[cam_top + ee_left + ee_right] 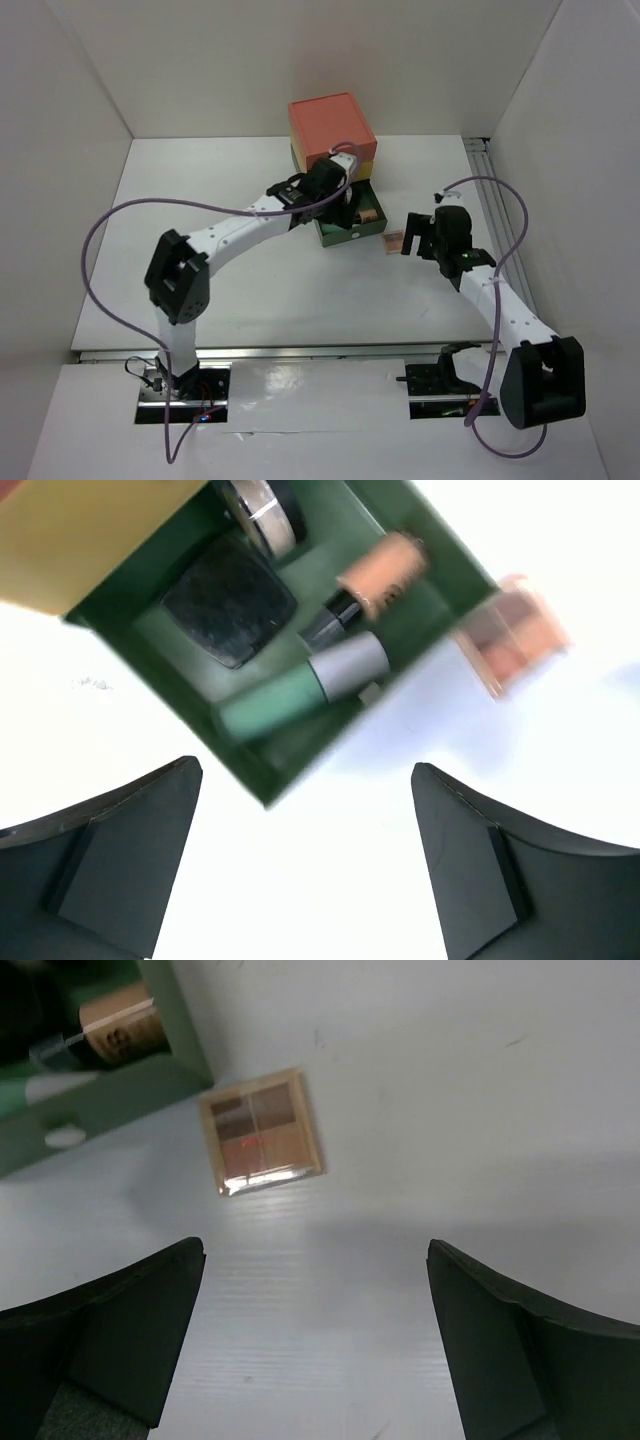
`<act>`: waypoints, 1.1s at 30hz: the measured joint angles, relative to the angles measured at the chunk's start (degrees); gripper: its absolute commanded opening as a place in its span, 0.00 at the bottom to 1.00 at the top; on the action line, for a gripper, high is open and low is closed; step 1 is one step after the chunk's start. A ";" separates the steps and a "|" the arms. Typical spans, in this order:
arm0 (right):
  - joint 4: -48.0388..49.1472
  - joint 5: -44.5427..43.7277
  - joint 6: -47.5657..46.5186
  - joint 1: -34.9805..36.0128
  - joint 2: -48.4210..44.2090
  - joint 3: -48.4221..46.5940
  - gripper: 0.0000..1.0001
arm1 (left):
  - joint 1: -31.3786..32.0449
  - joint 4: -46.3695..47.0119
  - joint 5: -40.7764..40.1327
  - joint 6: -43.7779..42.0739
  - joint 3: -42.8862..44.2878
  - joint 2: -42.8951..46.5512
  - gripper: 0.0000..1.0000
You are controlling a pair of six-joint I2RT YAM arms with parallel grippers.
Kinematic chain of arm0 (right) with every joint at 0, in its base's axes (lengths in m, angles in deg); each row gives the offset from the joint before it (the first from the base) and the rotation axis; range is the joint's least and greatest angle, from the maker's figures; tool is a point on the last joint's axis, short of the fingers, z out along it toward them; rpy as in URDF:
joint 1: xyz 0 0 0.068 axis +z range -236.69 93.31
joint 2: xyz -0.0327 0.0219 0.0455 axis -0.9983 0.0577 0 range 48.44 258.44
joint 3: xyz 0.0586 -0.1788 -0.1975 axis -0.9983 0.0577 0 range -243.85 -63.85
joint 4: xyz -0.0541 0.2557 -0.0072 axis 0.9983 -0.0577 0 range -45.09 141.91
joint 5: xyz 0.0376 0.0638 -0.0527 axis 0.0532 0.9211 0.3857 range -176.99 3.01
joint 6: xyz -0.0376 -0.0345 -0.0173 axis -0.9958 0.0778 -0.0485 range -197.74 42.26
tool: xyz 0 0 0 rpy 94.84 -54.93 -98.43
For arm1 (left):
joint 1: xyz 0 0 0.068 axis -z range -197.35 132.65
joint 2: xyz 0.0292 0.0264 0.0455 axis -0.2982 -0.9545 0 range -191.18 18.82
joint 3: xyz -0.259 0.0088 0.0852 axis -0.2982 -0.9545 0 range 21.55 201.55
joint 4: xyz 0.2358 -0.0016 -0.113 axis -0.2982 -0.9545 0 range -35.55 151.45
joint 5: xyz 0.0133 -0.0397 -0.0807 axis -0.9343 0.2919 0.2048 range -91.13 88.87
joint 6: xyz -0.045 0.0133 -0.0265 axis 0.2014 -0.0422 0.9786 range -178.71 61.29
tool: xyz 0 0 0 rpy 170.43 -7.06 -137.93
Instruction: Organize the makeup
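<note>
We are seeing the pink palette lying flat on the table, just beside the open green drawer and at about 11 o'clock from the right gripper, which is hovering spread wide and holding nothing. The left gripper is hanging equally spread over the drawer, so we are judging the right arm nearer. With the near-square palette lying slightly askew to its closing line, a small wrist turn is looking necessary

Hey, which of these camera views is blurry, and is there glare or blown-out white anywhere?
Left wrist: motion-smeared, the green drawer and its contents soft, the table washed out to white. Right wrist: sharper, a bright glare strip on the lower edge of the pink palette, a faint shadow band below it. Top external: evenly lit, fairly sharp.
</note>
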 measured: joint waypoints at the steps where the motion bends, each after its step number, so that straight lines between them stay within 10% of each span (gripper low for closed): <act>1: 0.61 2.01 -0.81 0.00 1.38 0.66 1.00 | 0.35 0.33 -0.11 0.33 -2.54 3.15 1.00; 10: 9.09 13.16 -9.27 0.42 15.45 2.62 1.00 | 1.33 0.66 -3.80 5.18 -27.02 34.01 1.00; 21: 17.73 10.08 -13.22 4.09 30.08 -2.03 1.00 | 0.55 -8.50 -8.66 13.35 -38.53 41.05 1.00; 24: 18.97 7.65 -13.62 4.98 32.22 -3.43 0.87 | 0.22 -8.44 -9.62 14.14 -38.53 43.01 1.00; 26: 19.56 6.82 -13.68 5.40 32.98 -4.17 0.39 | 0.17 -8.48 -10.32 14.75 -38.53 43.95 1.00; 27: 19.71 6.43 -13.62 5.64 33.07 -4.28 0.35 | 0.17 -8.50 -10.62 14.82 -38.53 44.22 1.00; 33: 15.65 2.80 -11.98 7.23 29.92 -3.63 0.51 | 0.15 -9.16 -11.19 14.95 -38.49 44.46 1.00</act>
